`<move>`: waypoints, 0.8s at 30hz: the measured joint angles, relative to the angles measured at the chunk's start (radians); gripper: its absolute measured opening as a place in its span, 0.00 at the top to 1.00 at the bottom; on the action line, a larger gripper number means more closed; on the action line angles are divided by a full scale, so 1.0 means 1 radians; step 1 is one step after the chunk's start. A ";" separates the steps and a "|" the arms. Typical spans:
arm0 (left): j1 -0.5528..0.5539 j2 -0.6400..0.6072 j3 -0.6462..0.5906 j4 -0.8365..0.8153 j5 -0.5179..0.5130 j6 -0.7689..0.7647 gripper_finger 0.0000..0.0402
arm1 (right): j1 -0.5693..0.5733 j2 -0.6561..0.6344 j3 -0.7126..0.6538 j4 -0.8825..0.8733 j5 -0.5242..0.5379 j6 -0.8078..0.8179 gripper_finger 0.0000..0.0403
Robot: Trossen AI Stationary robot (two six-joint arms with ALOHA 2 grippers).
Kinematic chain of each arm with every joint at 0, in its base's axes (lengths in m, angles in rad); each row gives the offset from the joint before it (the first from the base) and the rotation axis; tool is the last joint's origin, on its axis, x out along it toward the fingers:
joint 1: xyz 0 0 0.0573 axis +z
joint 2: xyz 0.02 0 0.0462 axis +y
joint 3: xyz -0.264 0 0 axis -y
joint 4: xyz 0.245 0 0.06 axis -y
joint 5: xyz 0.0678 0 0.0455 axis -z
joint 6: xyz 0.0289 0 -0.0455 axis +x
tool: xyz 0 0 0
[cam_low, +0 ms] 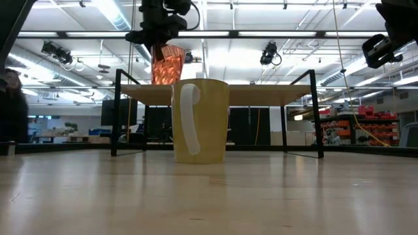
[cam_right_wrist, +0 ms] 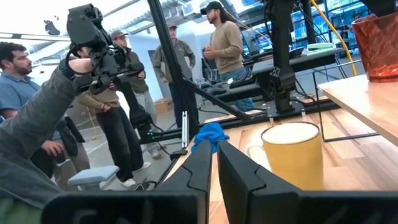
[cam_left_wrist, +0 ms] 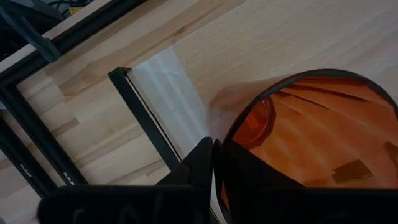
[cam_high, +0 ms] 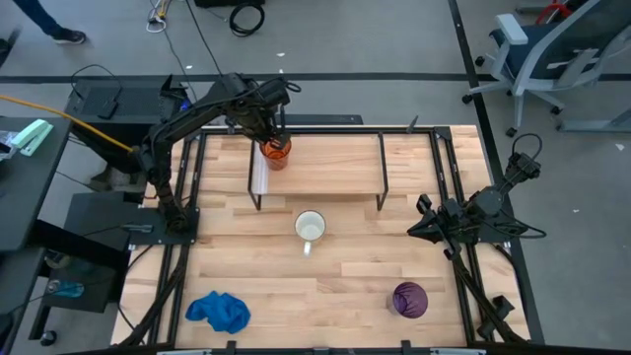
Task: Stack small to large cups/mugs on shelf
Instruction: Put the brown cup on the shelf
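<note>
The orange swirl-patterned cup (cam_high: 277, 154) is at the left end of the light-wood shelf (cam_high: 325, 163), its base at the board's top; it also shows in the low view (cam_low: 167, 65) and the right wrist view (cam_right_wrist: 377, 42). My left gripper (cam_high: 273, 136) is shut on its rim. The yellow mug (cam_high: 310, 227) stands upright on the table in front of the shelf. The purple tumbler (cam_high: 410, 299) stands upright near the table's near right corner. My right gripper (cam_high: 420, 229) waits at the right, shut and empty, pointing toward the mug (cam_right_wrist: 291, 155). My left gripper holds the orange cup by its rim (cam_left_wrist: 231, 134), one finger outside the wall (cam_left_wrist: 200, 163) and the other inside the cup. The fingers come from above, pointing down. The cup is upright, mouth up, its base (cam_right_wrist: 379, 77) on or just above the shelf board.
A crumpled blue cloth (cam_high: 219, 311) lies at the table's near left. The shelf's thin black legs (cam_low: 117, 111) stand at its ends. Black frame rails run along both table sides. Several people stand in the room beyond the table (cam_right_wrist: 118, 93).
</note>
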 joint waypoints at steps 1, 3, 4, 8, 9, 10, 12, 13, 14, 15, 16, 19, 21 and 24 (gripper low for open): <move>0.000 0.000 0.000 0.000 0.000 -0.002 0.90 | 0.000 0.000 0.000 -0.001 0.000 0.000 0.92; 0.001 0.000 0.000 0.000 0.000 -0.005 0.89 | 0.000 0.000 0.000 -0.003 0.000 0.000 0.92; 0.001 0.000 0.000 0.000 0.000 -0.004 0.89 | 0.000 0.000 0.000 -0.003 0.000 0.000 0.92; 0.001 0.000 0.000 0.000 0.000 -0.004 0.89 | 0.000 0.000 0.000 -0.003 0.000 0.000 0.92; 0.001 0.000 0.000 0.000 0.000 -0.004 0.89 | 0.000 0.000 0.000 -0.003 0.000 0.000 0.92; 0.001 0.000 0.000 0.000 0.000 -0.004 0.88 | 0.000 0.000 0.000 -0.003 0.000 0.000 0.92; 0.001 0.000 0.000 0.000 0.000 -0.004 0.88 | 0.000 0.000 0.000 -0.003 0.000 0.000 0.92; 0.001 0.000 0.000 0.000 0.000 -0.004 0.87 | 0.000 0.000 0.000 -0.003 0.000 0.000 0.92; 0.001 0.000 0.000 0.000 0.000 -0.004 0.87 | 0.000 0.000 0.000 -0.003 0.000 0.000 0.92; 0.001 0.000 0.000 0.000 0.001 -0.004 0.86 | 0.000 0.000 0.000 -0.003 0.000 0.000 0.92; 0.001 0.000 0.000 0.000 0.000 -0.004 0.85 | 0.000 0.000 0.000 -0.003 0.000 0.000 0.92; 0.001 0.000 0.000 0.000 0.001 -0.004 0.82 | 0.000 0.000 0.000 -0.003 0.000 0.000 0.92; 0.001 0.000 0.000 0.000 0.001 -0.004 0.80 | 0.000 0.000 0.000 -0.003 0.000 0.000 0.92; 0.001 -0.004 0.000 0.000 0.000 -0.004 0.76 | 0.000 0.000 0.000 -0.003 0.000 0.000 0.92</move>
